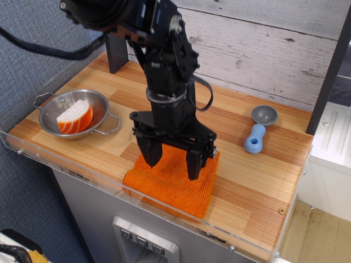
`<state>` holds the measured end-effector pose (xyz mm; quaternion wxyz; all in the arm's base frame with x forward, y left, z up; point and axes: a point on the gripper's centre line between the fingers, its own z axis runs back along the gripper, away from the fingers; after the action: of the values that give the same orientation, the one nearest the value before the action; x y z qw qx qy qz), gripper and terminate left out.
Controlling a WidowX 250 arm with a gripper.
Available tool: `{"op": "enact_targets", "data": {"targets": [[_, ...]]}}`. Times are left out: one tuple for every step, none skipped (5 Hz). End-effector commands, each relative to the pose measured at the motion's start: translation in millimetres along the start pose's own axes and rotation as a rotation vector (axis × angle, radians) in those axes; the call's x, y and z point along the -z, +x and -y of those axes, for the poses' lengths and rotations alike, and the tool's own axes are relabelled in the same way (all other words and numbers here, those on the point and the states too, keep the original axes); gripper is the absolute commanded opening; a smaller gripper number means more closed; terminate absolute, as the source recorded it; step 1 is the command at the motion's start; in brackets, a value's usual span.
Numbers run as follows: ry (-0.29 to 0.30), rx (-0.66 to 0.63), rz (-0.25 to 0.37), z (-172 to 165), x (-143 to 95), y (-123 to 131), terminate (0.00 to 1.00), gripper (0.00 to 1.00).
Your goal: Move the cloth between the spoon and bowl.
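Observation:
The orange ribbed cloth (170, 185) lies flat near the table's front edge, between the bowl and the spoon. The steel bowl (52, 108) with wire handles sits at the left and holds an orange-and-white wedge (75, 117). The spoon (256, 131), light-blue handle and grey round head, lies at the right. My black gripper (171, 160) hangs over the cloth's back half, fingers (194, 162) spread apart and pointing down, tips at or just above the cloth. Nothing is held between them.
A clear acrylic rim (109, 181) runs along the front and left edges of the wooden table (258, 175). A dark post (117, 52) stands at the back left. A grey plank wall is behind.

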<state>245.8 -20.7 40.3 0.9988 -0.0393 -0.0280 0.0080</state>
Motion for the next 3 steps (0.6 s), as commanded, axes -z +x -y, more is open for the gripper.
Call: {"op": "enact_targets", "data": {"targets": [[-0.001, 0.002, 0.024, 0.6, -5.8, 2.7, 0.0, 1.0], [-0.001, 0.002, 0.024, 0.6, -5.8, 2.7, 0.0, 1.0], [0.004, 0.001, 0.066, 1.9, 4.3, -1.2, 0.0, 1.0]]}}
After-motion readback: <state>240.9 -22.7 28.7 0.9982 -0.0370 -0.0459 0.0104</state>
